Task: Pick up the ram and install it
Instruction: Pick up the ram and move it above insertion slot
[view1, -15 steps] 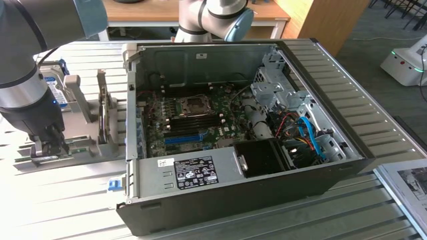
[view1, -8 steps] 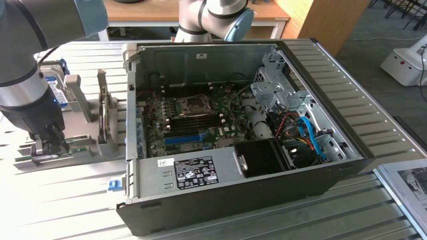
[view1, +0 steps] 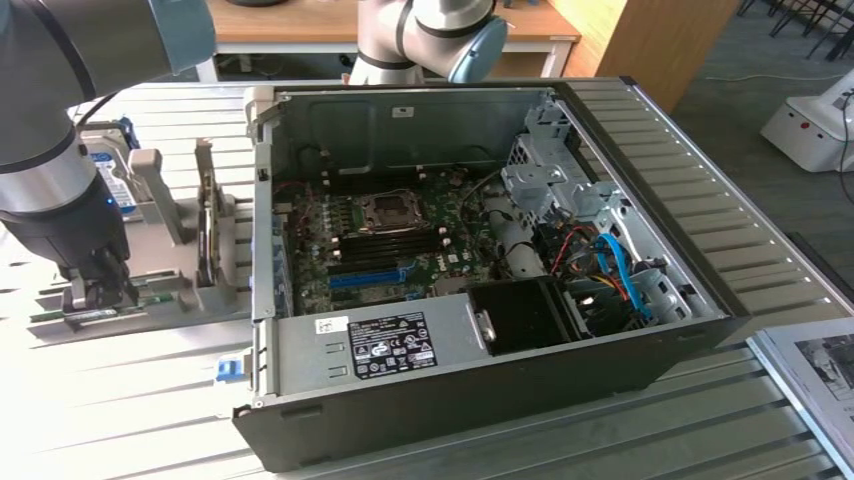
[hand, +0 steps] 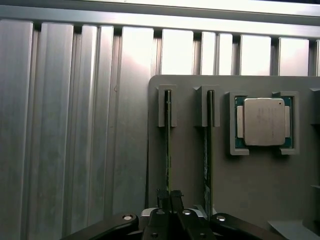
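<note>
Fingers (hand: 175, 200) snug on ram (hand: 167, 142) edge

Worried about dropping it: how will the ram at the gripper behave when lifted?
Probably stiff and light: the ram is a thin flat board standing on edge in the grey holder. Out of its slots, so narrow a board would likely topple.

Robot lab: opened PC case (view1: 454, 415)

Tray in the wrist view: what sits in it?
Two sticks stand on edge in slots: the ram, gripped by the gripper, and a second stick. A CPU lies in a recess. The gripper covers part of the tray and the sticks' ends there.
</note>
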